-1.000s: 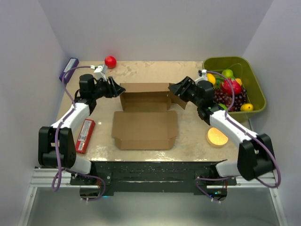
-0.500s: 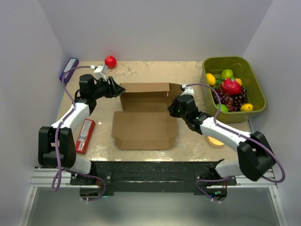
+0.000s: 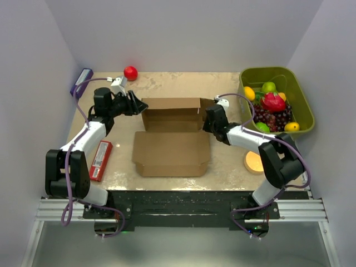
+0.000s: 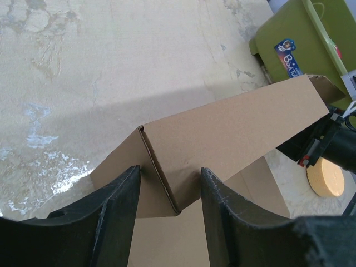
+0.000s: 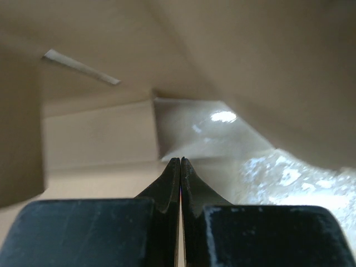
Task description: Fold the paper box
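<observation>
1. Now, starting left with the left gripper [image 3: 135,104]: fingers [image 4: 117,217] parted, straddling the left rear corner of the box [image 3: 171,139]. Cardboard upright between them, a gap on either side, no pinch to be seen.
2. Across to the box itself: sitting in the middle of the table [image 3: 225,164], between the two arms, long axis running left to right. Back half up as a shallow tray, rear and end walls raised. Front half, the lid, lying flat toward the arm bases. Plain brown board, crisp creases, no tears showing. Roughly half folded, by the look of it.
3. On to the right gripper [image 3: 209,119]: clamped shut on nothing, tips meeting in one point, poked in at the box's right end. Flap overhead and a wall to the left in the wrist view. Touching the board or not, impossible to call.
4. And the relation to watch: one gripper at each short end, left arm nearer the left end, right arm nearer the right. Lid hinge lying along the long axis, on the near side of both grippers. Likely calls for tucking the end flaps in, then swinging the lid up and away from the bases; only a guess.
</observation>
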`<state>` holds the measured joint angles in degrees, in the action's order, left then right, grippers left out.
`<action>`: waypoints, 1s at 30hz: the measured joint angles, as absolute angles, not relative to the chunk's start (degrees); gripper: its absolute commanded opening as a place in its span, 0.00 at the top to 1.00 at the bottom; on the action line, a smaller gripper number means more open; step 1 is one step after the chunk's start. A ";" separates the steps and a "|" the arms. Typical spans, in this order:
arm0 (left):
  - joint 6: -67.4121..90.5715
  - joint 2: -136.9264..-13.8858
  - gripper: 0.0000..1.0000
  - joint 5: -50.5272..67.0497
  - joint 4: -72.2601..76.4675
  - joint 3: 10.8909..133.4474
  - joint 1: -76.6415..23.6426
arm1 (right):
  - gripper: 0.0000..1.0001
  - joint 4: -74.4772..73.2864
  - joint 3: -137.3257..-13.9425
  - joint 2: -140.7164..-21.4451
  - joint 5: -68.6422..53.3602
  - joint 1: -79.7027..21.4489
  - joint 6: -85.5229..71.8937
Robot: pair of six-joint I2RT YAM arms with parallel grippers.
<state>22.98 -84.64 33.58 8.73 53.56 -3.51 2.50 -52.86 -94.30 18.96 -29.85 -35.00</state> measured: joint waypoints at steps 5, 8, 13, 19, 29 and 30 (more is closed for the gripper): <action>22.98 -84.64 0.49 33.61 8.73 53.56 -3.51 | 1.00 4.05 -54.35 -97.65 18.98 -28.40 -34.87; 22.98 -84.64 0.49 33.63 8.67 53.56 -3.55 | 1.00 6.28 -54.65 -98.83 18.57 -28.32 -34.63; 22.98 -84.66 0.49 33.54 8.67 53.56 -3.55 | 1.00 12.12 -54.65 -100.05 15.09 -28.32 -34.17; 22.98 -84.66 0.49 33.39 8.69 53.56 -3.55 | 1.00 17.87 -54.65 -101.86 11.55 -28.34 -34.06; 23.03 -85.43 0.49 33.52 9.47 53.76 -3.51 | 1.00 23.18 -52.29 -101.91 9.76 -30.63 -33.95; 23.00 -85.49 0.49 33.65 9.58 53.78 -3.51 | 1.00 23.73 -51.72 -101.80 10.09 -31.14 -33.93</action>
